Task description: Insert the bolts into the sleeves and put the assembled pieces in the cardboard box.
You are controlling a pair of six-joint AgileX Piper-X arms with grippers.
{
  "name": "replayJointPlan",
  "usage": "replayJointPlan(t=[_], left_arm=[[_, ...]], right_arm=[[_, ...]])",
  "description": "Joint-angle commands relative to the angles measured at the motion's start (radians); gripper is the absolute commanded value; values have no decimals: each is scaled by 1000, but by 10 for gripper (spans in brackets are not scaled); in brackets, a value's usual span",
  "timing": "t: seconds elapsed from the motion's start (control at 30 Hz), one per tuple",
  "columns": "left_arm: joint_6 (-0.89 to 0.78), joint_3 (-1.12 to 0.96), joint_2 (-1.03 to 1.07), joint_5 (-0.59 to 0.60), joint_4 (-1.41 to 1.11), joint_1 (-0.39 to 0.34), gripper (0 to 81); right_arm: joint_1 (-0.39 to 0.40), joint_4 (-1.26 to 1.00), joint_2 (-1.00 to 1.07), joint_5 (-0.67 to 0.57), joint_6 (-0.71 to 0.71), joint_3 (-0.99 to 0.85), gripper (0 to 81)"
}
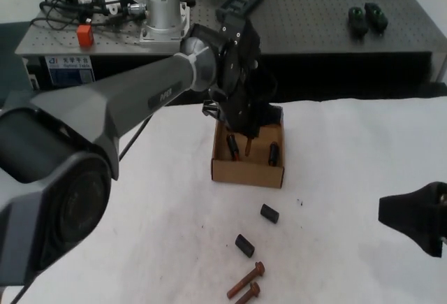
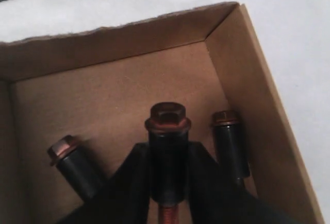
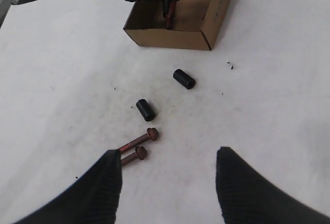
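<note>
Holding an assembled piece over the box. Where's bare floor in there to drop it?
Bare box floor lies between the bolt heads and the wall they point at. Crowded either side of the held piece in the left gripper: one finished piece, another piece near the side wall.

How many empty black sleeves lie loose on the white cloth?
2: one sleeve nearer the cardboard box, the other sleeve nearer the loose bolts. The left arm may hide more.

White cloth (image 1: 363,150), grey perforated bench (image 1: 314,10), orange block (image 1: 84,34), tangled cables (image 1: 64,7)
</note>
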Motion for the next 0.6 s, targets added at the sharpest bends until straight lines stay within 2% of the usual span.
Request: replayJointPlan(t=[0.0,0.1,0.27,0.3,0.43,0.57], left_arm=[[7,-15,0,29,6,-1,5],[7,-13,-1,48,9,-1,44],[14,-15,-6,48,9,-1,268],[15,-15,-9,48,9,-1,293],[41,-15,-61,47,19,-1,302],[120,-12,-172,-6,97,28,294]], right_arm=[[-5,2,20,0,-24,-5,407],[-5,8,61,0,-59,-5,407],[-5,10,170,-1,-139,-11,407],[-5,10,198,0,-170,-16,407],[10,10,348,18,-295,-77,407],[84,12,558,92,-397,-185,407]])
